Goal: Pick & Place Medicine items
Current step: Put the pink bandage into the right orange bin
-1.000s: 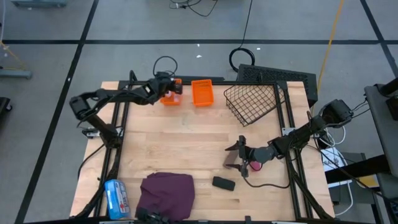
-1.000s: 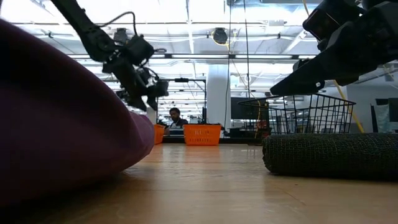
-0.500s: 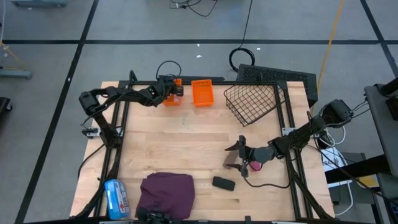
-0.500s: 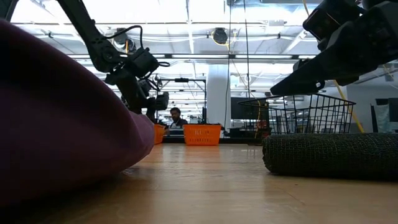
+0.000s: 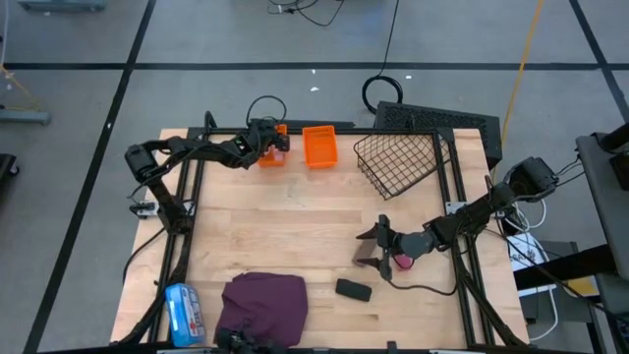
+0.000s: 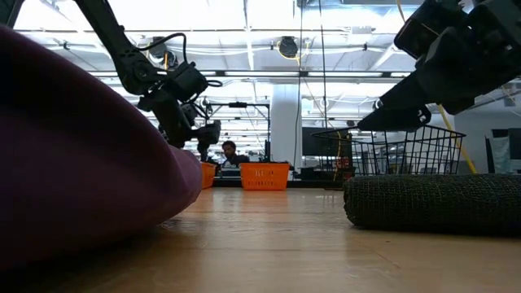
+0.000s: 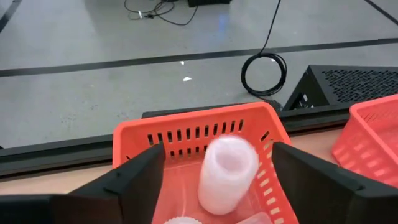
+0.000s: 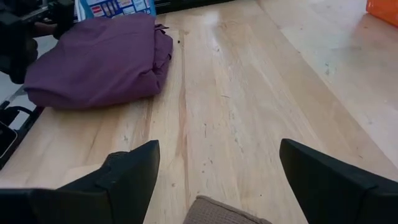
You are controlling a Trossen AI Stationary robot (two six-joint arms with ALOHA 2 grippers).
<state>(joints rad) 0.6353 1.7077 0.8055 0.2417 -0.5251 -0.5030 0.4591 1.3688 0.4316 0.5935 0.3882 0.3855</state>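
My left gripper (image 5: 275,145) hangs open over the left orange basket (image 7: 199,134) at the table's far edge. A small white round bottle (image 7: 227,171) shows blurred between its fingers, clear of both, inside the basket. Another white piece (image 7: 180,219) lies on the basket's floor. My right gripper (image 5: 377,247) is open at the table's right. Its fingers stand on either side of a grey-brown oblong (image 8: 227,213) that lies flat on the wood. A pink tube (image 5: 401,262) lies just right of that oblong. A black oblong (image 5: 353,289) lies nearer the front edge.
A second orange basket (image 5: 319,146) and a tilted black wire basket (image 5: 398,162) stand at the far edge. A purple cloth (image 5: 263,307) and a blue-and-white packet (image 5: 183,313) lie at the near left. Bare wood lies in the middle. A person shows in the room beyond (image 6: 230,153).
My left gripper has come down a little over the left orange basket, and its arm has drawn in toward the far edge. My right gripper has barely moved over the grey-brown oblong.
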